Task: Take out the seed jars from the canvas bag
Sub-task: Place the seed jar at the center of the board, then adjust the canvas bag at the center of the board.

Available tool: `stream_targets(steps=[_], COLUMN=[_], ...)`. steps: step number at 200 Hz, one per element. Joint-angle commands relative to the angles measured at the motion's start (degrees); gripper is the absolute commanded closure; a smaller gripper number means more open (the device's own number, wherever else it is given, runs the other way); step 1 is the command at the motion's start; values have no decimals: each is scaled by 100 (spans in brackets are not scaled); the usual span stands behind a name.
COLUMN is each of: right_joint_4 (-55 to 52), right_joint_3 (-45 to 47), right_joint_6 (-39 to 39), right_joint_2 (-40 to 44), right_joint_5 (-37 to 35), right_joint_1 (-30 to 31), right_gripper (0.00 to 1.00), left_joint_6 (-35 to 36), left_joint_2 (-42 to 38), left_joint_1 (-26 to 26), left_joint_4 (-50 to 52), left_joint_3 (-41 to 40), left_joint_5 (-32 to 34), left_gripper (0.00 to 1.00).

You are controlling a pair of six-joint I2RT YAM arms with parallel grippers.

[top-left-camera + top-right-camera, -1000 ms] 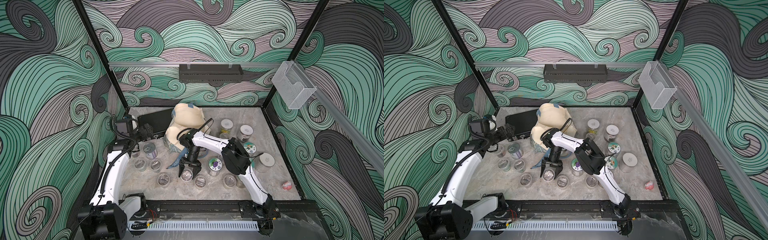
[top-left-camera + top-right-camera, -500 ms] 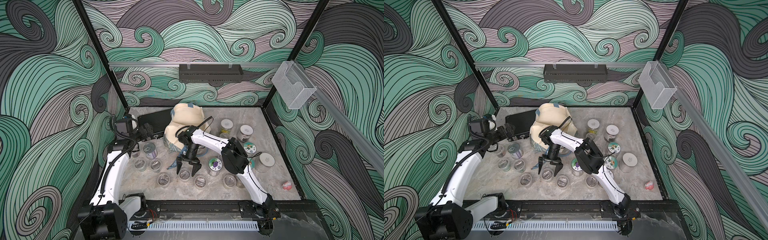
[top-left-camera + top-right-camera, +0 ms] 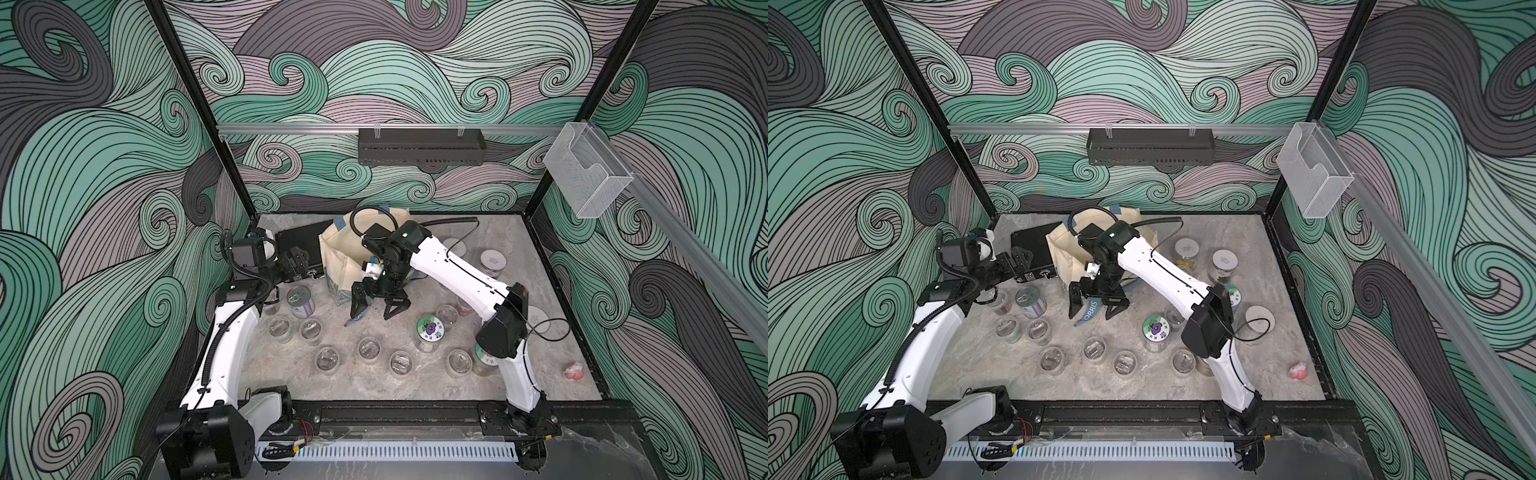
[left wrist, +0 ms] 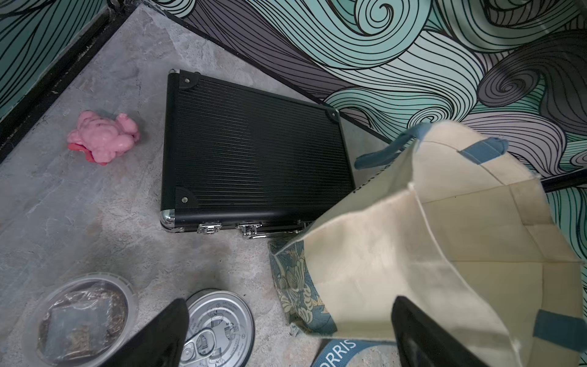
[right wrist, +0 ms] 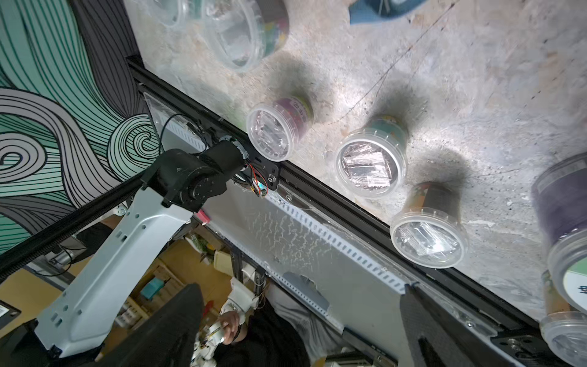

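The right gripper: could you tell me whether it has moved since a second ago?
Yes. The right gripper has pulled back from the small seed jar in the front row, toward the canvas bag, with its jaws open and empty.

Enclosure closed on three sides. The back wall (image 3: pixel 415 83) and both side walls are papered in a swirling wave print of teal, mauve and dark grey with black outlines. Black corner posts (image 3: pixel 203 108) rise at the back corners. An aluminium rail (image 3: pixel 291 129) crosses the back wall, with a black slotted tray (image 3: pixel 422 145) hung from it at mid-span. A second rail (image 3: pixel 685 245) slopes along the right-hand wall and carries a white wire-mesh bin (image 3: pixel 586 174). The counter (image 3: pixel 374 386) is grey, mottled, stone-look. A black base rail (image 3: pixel 395 413) edges its near side, with a white cable duct (image 3: pixel 395 451) just in front. Light even, shadows soft.
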State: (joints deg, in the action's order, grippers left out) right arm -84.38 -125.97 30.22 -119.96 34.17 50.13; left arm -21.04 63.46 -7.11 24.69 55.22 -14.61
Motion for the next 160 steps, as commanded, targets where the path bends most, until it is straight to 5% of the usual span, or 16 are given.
stream_targets(steps=[1, 40, 84, 116, 160], right_joint_4=[419, 1107, 3170, 4253, 5083], right_joint_3=[466, 1355, 3542, 4819, 5201], right_joint_6=[-114, -392, -351, -633, -1061], right_joint_2=[227, 1128, 2906, 3426, 3087], right_joint_5=[-508, -1525, -2288, -3137, -3398], right_joint_1=[36, 66, 85, -26, -145], right_gripper=[1, 1, 1, 2, 24], left_joint_6=[79, 121, 132, 109, 177], left_joint_2=[109, 219, 352, 730, 2614], left_joint_1=[-44, -1, 36, 35, 5], left_joint_4=[-122, -182, -244, -355, 1518], left_joint_3=[-11, -11, -12, 144, 2461], left_joint_5=[-203, -393, -454, -521, -586], left_gripper=[2, 3, 3, 3, 13])
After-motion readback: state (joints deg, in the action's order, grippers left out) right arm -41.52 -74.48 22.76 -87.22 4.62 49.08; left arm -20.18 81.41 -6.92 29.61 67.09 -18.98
